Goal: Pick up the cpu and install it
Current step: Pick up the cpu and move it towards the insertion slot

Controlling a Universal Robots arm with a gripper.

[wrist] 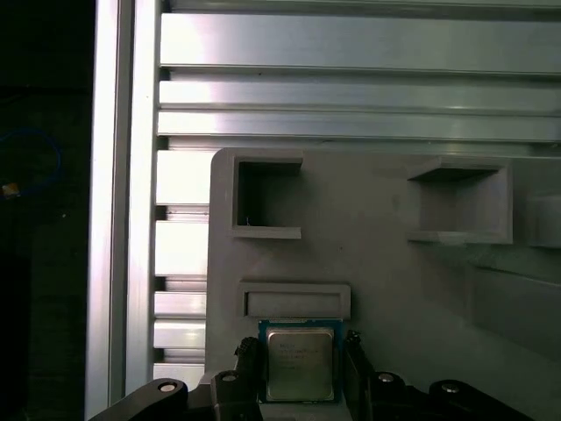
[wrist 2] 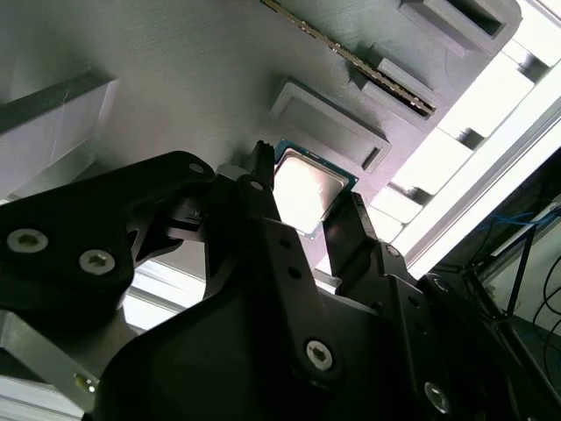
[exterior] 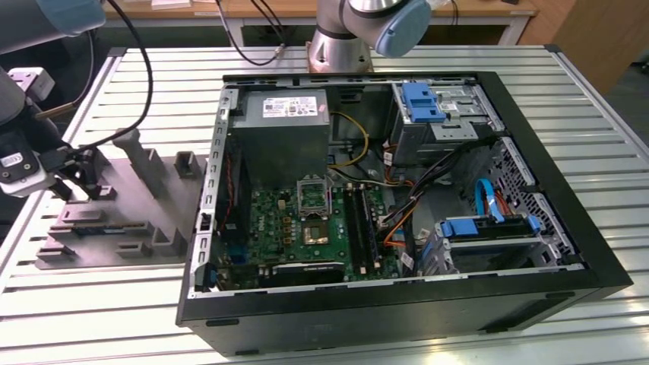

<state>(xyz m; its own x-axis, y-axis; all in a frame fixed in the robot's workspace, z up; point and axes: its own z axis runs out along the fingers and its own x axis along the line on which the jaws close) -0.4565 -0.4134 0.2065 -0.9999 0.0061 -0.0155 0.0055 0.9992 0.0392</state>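
Black two-fingered tool is narrowed onto the small flat square silver-topped cpu, one finger against each opposite edge. The cpu lies flat on the grey plastic fixture block, on the slatted aluminium bench. Farther off, toward the exterior view's right, stands the open black computer case.

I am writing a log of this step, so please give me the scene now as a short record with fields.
cpu: on the grey fixture block, metal top facing up
gripper: around the cpu; whether it grips cannot be told
computer case: open, to the exterior view's right of the block
motherboard: exposed inside the case
task state: cpu not yet installed
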